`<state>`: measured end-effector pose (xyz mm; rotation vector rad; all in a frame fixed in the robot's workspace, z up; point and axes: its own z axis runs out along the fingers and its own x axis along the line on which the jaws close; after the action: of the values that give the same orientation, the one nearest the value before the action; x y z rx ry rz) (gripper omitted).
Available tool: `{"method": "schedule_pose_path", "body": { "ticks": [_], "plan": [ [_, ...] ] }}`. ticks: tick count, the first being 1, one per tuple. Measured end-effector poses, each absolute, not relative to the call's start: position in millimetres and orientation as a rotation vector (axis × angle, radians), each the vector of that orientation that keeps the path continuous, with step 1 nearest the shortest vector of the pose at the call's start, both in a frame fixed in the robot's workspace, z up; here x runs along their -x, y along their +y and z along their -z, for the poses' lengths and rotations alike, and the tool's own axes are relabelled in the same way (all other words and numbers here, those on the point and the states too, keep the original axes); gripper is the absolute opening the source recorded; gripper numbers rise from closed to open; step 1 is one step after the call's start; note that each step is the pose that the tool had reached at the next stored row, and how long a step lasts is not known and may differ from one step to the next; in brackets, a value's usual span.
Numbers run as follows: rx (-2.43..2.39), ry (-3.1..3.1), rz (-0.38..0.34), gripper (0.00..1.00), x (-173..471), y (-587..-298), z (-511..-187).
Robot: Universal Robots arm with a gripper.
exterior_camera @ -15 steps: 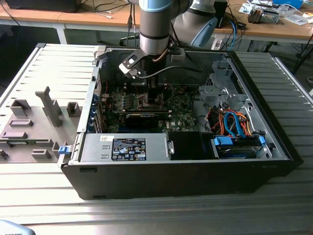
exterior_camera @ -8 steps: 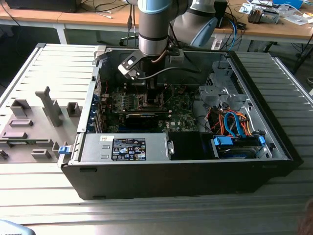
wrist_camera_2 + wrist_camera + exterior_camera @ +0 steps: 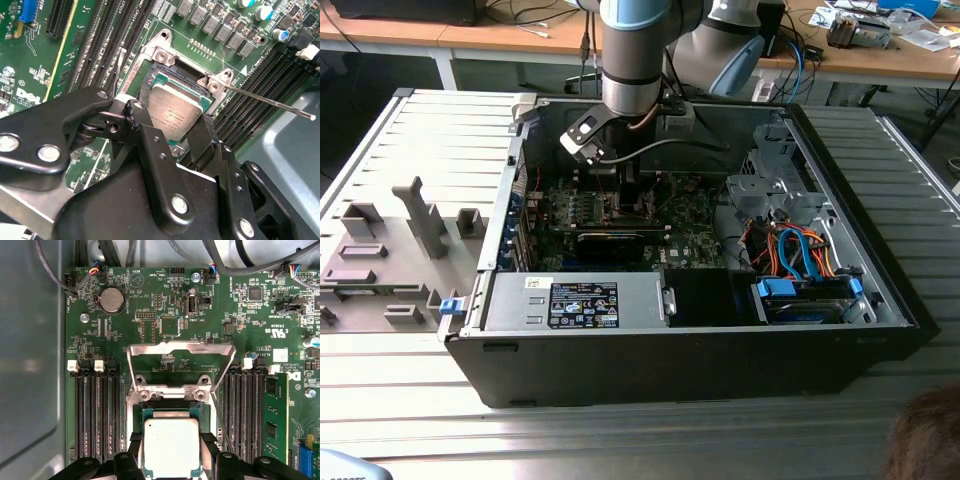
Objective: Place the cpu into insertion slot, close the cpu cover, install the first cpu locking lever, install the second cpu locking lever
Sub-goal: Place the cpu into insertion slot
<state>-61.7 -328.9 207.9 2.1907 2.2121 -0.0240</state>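
Down inside the open case (image 3: 670, 370), the arm (image 3: 635, 60) reaches in from the far side, over the green board (image 3: 165, 315). The claw (image 3: 171, 438) has the cpu (image 3: 171, 455): two black fingers (image 3: 135, 440) press on opposite edges of the chip, pinching it with the silver face up. The cpu hangs square over the slot (image 3: 177, 67), whose dark centre peeks out past one edge of the chip. I cannot tell whether it is seated or a touch above.

The cover (image 3: 180, 346) is swung open, hinged back on the side of the slot away from the claw, with bare board showing through its window. A thin lever (image 3: 270, 101) juts out from a corner of the slot and runs at an angle across the memory slots (image 3: 97, 415), unlatched.

Pulling back to the exterior view, the case lies on its side on a ribbed metal surface (image 3: 620, 430). A grey panel (image 3: 410, 150) lies flat just beside it at the exterior view's left. The power supply (image 3: 575, 300) sits along the near wall, and blue and orange cables (image 3: 800, 250) are bunched at the exterior view's right.
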Motion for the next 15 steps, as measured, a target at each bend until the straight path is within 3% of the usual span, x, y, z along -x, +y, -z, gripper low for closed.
{"method": "schedule_pose_path", "body": {
  "ticks": [15],
  "plan": [
    [-2.19,2.212,0.025,0.54,63.0,-328.9,-204.8]
  ]
}}
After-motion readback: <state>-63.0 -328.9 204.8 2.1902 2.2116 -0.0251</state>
